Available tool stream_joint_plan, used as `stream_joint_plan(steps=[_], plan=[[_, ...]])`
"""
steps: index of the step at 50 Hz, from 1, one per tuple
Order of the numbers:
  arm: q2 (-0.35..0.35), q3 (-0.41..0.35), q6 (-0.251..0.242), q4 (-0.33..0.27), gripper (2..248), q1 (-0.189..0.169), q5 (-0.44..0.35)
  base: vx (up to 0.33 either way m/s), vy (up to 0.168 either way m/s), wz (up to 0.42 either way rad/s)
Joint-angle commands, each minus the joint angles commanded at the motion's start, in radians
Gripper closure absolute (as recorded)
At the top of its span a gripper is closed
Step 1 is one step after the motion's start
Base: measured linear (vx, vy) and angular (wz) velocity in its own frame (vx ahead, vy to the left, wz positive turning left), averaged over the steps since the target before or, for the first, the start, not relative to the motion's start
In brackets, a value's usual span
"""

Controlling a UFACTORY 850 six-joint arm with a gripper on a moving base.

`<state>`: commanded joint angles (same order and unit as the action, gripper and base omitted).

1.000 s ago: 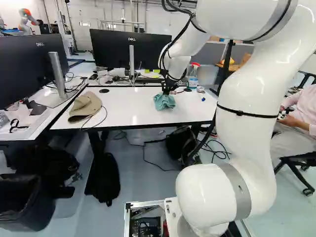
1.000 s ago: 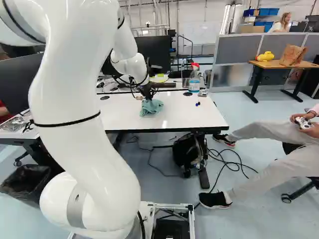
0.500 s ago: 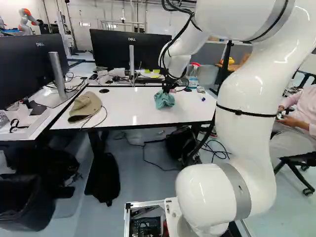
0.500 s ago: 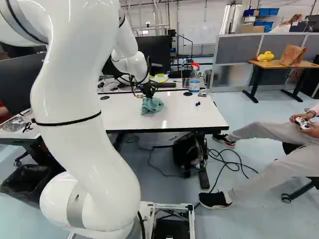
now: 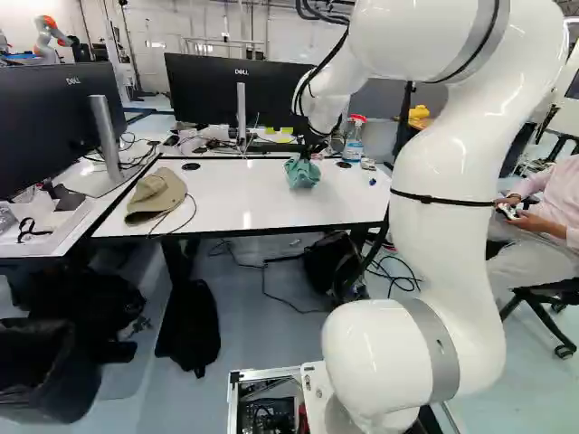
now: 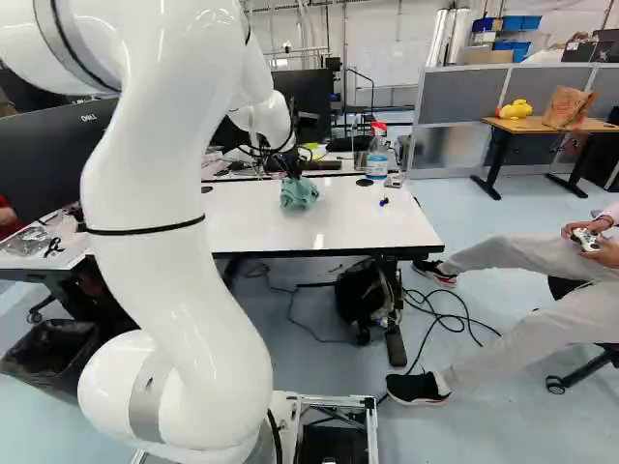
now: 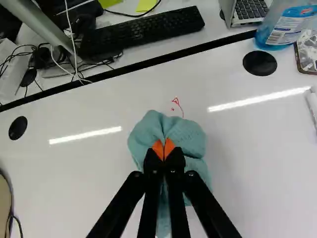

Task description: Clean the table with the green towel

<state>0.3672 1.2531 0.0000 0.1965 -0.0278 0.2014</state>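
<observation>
On white table [image 7: 69, 183]: blue-green towel [image 7: 187, 134], crumpled, puffy.

We list one laptop [image 7: 245, 11], one spray bottle [image 7: 286, 26] and one hat [image 7: 4, 204], cropped by the wrist view's edges; one blue item [image 6: 384, 202], too small to identify.

Read as a clock face in the left base view, the white table [image 5: 244, 208] bears a tan hat [image 5: 156, 194] at nine, the green towel [image 5: 302, 173] towards two, a spray bottle [image 5: 353, 146] farther out at two, and something small and blue [image 5: 373, 182] at three. A red mark [image 7: 177, 103] shows just beyond the towel.
</observation>
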Motion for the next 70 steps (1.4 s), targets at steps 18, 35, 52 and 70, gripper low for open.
stream_joint_plan(steps=[18,35,52,70], plan=[[0.082,0.103,0.0,0.0,227,-0.002,0.0,0.0,0.0,0.0],[0.151,0.192,0.0,0.0,227,0.001,0.0,0.0,0.0,0.0],[0.182,0.216,0.0,0.0,227,0.001,0.0,0.0,0.0,0.0],[0.228,0.234,0.0,0.0,227,0.001,0.0,0.0,0.0,0.0]])
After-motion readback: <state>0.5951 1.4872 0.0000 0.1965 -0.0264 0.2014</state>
